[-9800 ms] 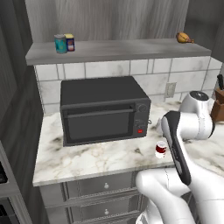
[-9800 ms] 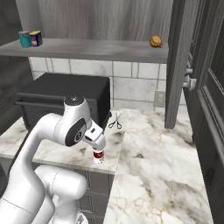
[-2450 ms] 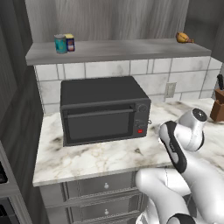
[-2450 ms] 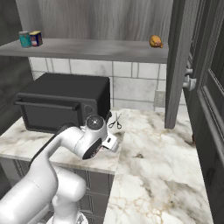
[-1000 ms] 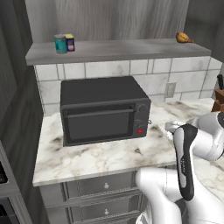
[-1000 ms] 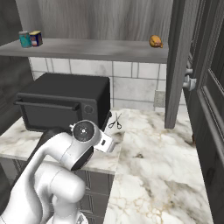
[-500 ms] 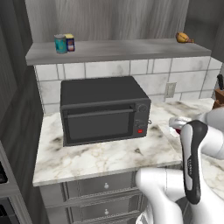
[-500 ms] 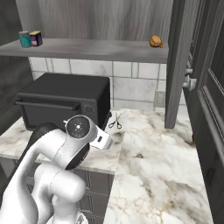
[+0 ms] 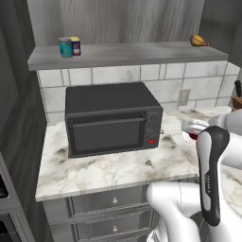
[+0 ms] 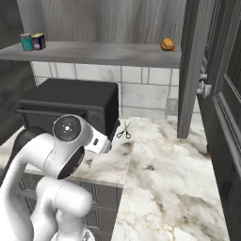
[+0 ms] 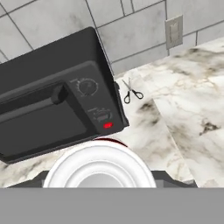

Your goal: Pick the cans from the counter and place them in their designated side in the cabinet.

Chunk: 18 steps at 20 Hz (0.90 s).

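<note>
My gripper (image 9: pixel 191 130) is shut on the red can with white bands (image 9: pixel 193 136), held just above the white marble counter (image 9: pixel 118 168) to the right of the microwave. In the hand view the can's white top (image 11: pixel 99 165) lies between the dark fingers (image 11: pixel 168 178) and hides most of my gripper (image 11: pixel 100 180). The yellow-topped dark blue can (image 9: pixel 75 46) (image 10: pixel 39 41) stands at the left end of the cabinet's grey shelf board (image 9: pixel 142 53) (image 10: pixel 103 52), right beside a teal can (image 9: pixel 65 47) (image 10: pixel 27 42).
A black microwave (image 9: pixel 111 118) (image 11: pixel 57 109) stands under the shelf. Scissors (image 10: pixel 124 130) (image 11: pixel 131 91) lie by its right rear corner. A brown-orange food item (image 9: pixel 198 41) (image 10: pixel 167 44) sits at the shelf's right end. An open cabinet door (image 10: pixel 190 70) hangs on the right.
The red can stood on the counter earlier; it is now lifted. The arm has swung right and the hand has turned and risen a little beside the microwave.
</note>
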Motion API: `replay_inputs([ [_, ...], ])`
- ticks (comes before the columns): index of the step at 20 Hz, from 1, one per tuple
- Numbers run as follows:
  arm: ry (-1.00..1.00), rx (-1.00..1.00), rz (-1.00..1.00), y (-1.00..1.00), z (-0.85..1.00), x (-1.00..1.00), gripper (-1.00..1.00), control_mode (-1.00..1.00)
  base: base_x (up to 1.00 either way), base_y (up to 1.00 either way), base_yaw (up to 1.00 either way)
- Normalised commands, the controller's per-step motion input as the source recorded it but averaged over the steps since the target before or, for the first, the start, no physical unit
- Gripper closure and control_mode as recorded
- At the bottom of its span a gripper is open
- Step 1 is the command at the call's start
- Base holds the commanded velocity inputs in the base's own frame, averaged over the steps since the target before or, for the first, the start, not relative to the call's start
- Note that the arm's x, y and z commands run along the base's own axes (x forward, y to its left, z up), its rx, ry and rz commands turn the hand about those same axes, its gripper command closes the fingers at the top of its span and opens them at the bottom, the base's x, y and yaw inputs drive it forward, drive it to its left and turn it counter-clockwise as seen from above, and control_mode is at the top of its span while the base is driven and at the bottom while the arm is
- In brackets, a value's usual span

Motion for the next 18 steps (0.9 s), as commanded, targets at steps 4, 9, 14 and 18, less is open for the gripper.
replay_inputs([
  [4,-0.08,0.00,0.00,0.25,0.21,-0.17,1.00,-1.00,0.00,0.00,0.00],
  [9,-0.14,-0.01,0.00,0.21,0.15,-0.28,1.00,-1.00,0.00,0.00,0.00],
  [14,-0.14,-0.01,0.00,0.20,0.15,-0.27,1.00,-1.00,0.00,0.00,0.00],
  [18,-0.12,-0.01,0.00,0.24,0.15,-0.23,1.00,-1.00,0.00,0.00,0.00],
])
